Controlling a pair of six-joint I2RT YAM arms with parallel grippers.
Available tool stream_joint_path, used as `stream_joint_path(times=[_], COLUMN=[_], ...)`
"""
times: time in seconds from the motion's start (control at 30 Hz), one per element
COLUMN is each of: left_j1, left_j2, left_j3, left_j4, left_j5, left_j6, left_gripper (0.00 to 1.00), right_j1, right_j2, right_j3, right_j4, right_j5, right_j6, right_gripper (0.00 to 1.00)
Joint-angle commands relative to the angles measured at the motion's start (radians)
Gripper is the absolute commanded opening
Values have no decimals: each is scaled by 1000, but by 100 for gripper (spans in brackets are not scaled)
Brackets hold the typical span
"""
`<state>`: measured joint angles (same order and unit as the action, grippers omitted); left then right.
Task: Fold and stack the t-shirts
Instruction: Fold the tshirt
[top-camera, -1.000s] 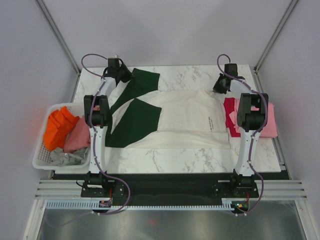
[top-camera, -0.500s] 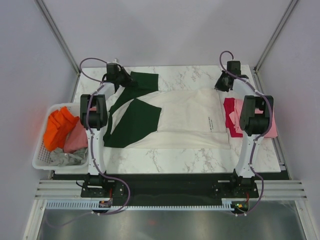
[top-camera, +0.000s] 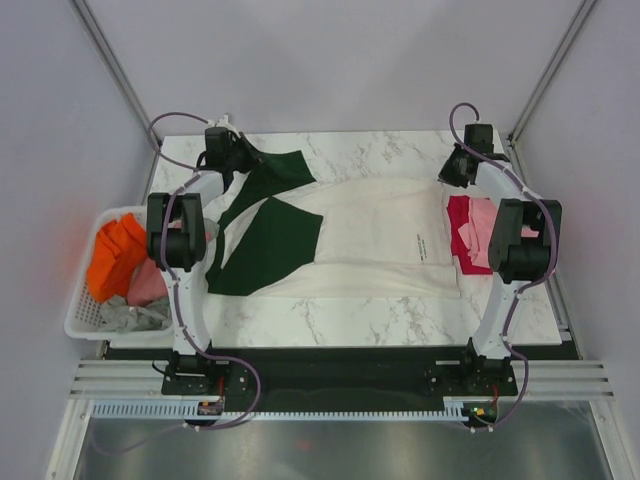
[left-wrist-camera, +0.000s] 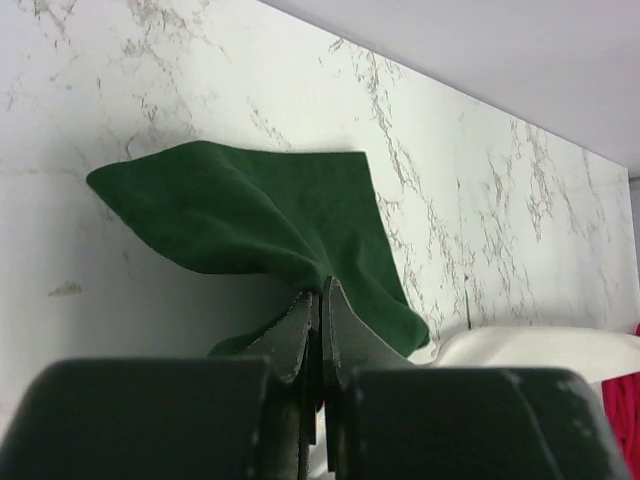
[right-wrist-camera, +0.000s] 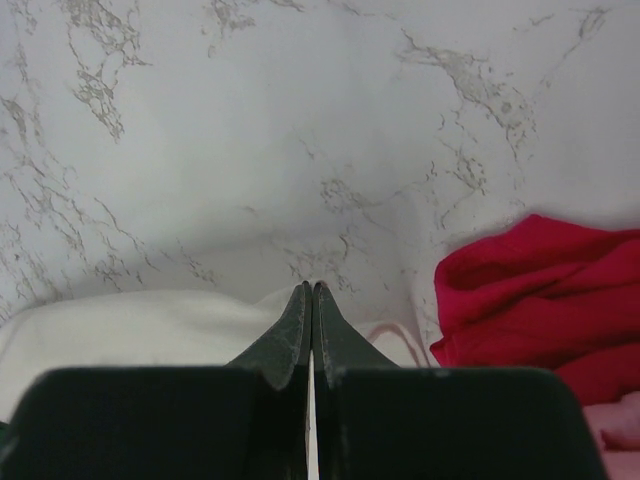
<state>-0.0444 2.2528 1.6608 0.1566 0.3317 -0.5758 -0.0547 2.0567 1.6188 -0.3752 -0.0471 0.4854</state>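
**Two-ended hold on the large cream cloth t-shirt with dark green sleeves (top-camera: 370, 235)**

Its long axis ran left to right across the white marble table (top-camera: 350, 320). Both arms were extended to its far edge. The left gripper (left-wrist-camera: 320, 292) was clamped on a green sleeve (left-wrist-camera: 250, 210), the right gripper (right-wrist-camera: 311, 288) on the cream hem (right-wrist-camera: 150, 320).

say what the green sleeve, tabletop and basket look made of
The green sleeve looks like soft matte cloth, from its drape and folds. The tabletop: white marble or marble-look laminate, grey veining; cannot tell which. The basket: probably moulded white plastic, given slatted walls.
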Motion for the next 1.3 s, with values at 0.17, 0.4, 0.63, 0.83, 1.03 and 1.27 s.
stream_joint_path(times=[0.17, 0.4, 0.63, 0.83, 1.03, 1.27], left_j1=[3, 3, 3, 3, 1, 1], left_j2=[-202, -333, -472, -553, -657, -814], left_j3=[-218, -392, -547, -653, -780, -946], left_j4=[187, 297, 386, 429, 448, 508], left_j5=[7, 1, -31, -52, -82, -140], left_j6=[86, 116, 110, 108, 106, 105], left_gripper=[2, 2, 2, 2, 2, 2], right_j1=[-16, -17, -19, -20, -24, -33], right_j2=[-121, -185, -253, -313, -392, -458], right_j3=[-80, -148, -220, -286, -355, -447], right_j4=[13, 21, 21, 25, 22, 27], right_j5=[-16, -27, -31, -34, -40, -23], right_j6=[1, 1, 8, 12, 13, 21], right_gripper=[0, 0, 0, 0, 0, 0])
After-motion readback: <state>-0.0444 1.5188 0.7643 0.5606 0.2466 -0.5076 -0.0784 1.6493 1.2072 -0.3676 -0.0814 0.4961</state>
